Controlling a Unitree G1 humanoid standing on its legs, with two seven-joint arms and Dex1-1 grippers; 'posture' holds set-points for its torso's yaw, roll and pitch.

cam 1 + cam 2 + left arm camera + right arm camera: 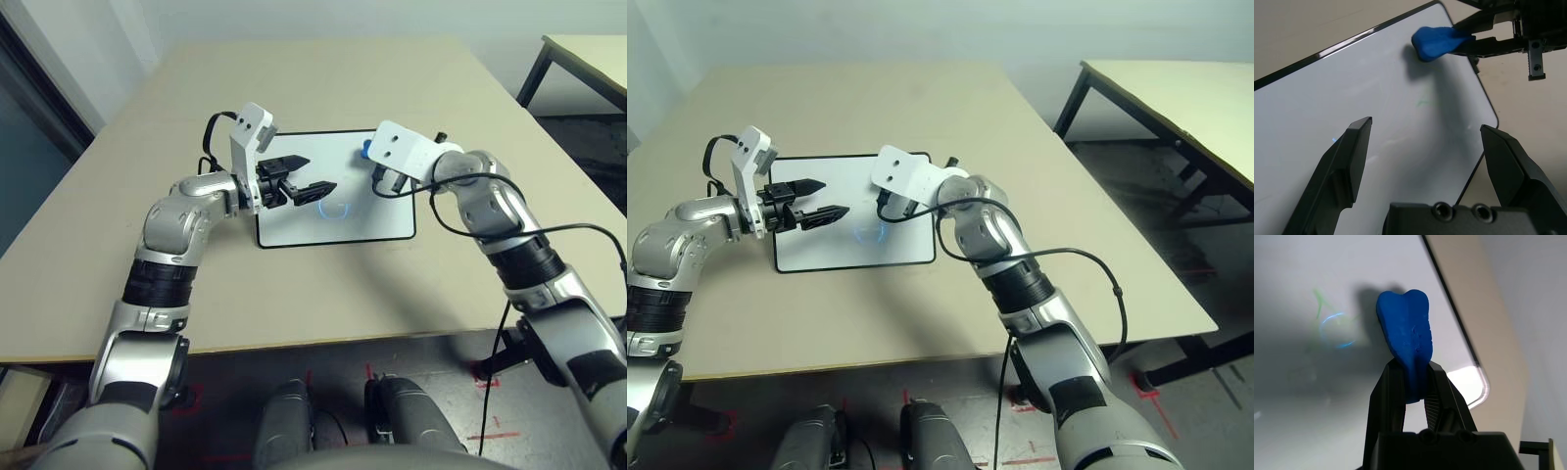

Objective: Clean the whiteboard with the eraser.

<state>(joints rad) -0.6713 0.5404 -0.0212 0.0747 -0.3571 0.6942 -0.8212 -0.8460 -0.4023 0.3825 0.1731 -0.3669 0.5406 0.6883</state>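
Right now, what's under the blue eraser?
Under the eraser, pinched in the right gripper, lies the whiteboard with faint green and blue marks. Its shadow darkens the board directly beneath.

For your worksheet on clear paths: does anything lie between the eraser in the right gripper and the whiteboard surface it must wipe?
Nothing visible does. The right gripper pinches the eraser above bare whiteboard; the open left gripper hovers off to one side.

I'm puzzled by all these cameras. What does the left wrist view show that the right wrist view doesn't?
Left wrist view alone: the left fingers, spread apart above the board. Right wrist view alone: a bluish ring of light on the board. Both: the small bright blue soft eraser pinched in the right gripper, over the white rectangular black-framed whiteboard.
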